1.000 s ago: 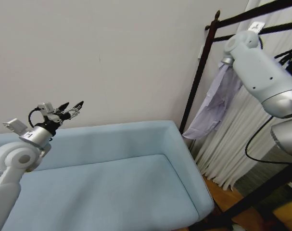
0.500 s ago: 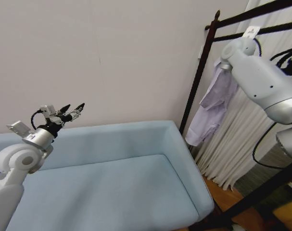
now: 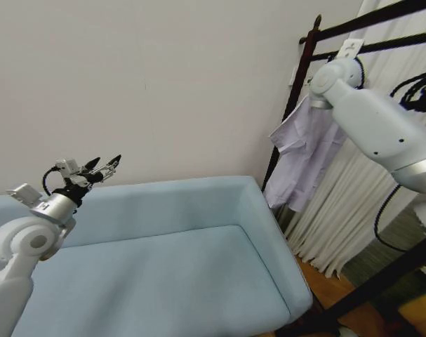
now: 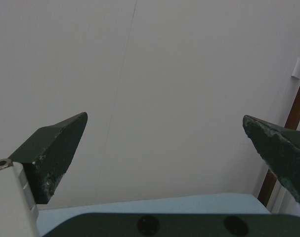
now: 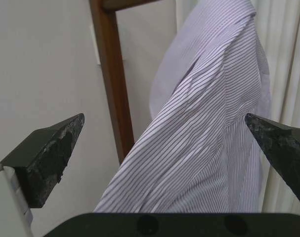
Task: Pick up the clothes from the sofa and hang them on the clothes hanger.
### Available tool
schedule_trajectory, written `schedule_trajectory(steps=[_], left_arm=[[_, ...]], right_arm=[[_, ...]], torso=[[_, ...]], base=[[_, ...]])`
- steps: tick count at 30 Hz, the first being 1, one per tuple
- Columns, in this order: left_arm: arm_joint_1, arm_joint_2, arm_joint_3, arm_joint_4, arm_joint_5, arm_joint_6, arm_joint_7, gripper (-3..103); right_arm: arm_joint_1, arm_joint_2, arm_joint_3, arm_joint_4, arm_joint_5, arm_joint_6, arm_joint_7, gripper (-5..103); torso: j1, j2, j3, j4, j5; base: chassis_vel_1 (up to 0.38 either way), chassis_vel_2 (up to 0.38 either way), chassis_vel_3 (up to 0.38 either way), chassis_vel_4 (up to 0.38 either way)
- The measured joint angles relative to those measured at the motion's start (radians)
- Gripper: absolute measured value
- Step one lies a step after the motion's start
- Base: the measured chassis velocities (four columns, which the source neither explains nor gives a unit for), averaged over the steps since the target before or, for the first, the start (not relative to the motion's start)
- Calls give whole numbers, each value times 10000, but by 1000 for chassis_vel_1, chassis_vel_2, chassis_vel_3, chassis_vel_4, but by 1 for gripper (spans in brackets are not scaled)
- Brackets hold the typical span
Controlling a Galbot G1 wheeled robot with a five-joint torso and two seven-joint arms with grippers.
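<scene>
So, the striped shirt (image 3: 297, 151) is off the sofa (image 3: 163, 281) and hangs from the rack (image 3: 301, 77) at the far right. It's draped just beside the dark upright post (image 5: 112, 74), with the curtain (image 3: 339, 217) behind it. The right arm (image 3: 374, 119) reaches up to the top of the rack. In the wrist view the right hand (image 5: 164, 117) is spread wide with nothing in it, and the shirt is just beyond the fingers (image 5: 46, 148). The left hand (image 3: 106, 161) hovers over the left end of the sofa back, pointing at the wall (image 3: 163, 70), also wide open and empty.
</scene>
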Motion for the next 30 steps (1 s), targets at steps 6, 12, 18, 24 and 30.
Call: schedule_trajectory(steps=[6,12,18,24,30], left_arm=[[239,-12,-195,-190,5,-1,-106,100],[966,-33,-664,-551,285,8,-339,100],[1784,-292,-771,-1063,1389,-108,-469,100],[2601,-853,-514,-1945,2623,-195,-825,100],[3296,-1515,-301,-2589,3475,-241,-1282,100]], right_arm=[[-381,-760,-10,2093,266,-62,-25,100],[-1185,-1230,477,3556,463,-85,-1470,100],[-2603,-1961,1019,4978,216,210,-3736,100],[-4541,-2393,1976,6450,53,545,-4478,100],[-7363,-2932,3623,7543,-696,880,-5442,100]], torso=[[0,0,0,-1,1],[0,0,0,5,1],[0,0,1,-1,2],[0,0,0,1,2],[0,0,0,2,4]], base=[[0,0,0,0],[0,0,0,0],[0,0,0,0],[0,0,0,0],[0,0,0,0]])
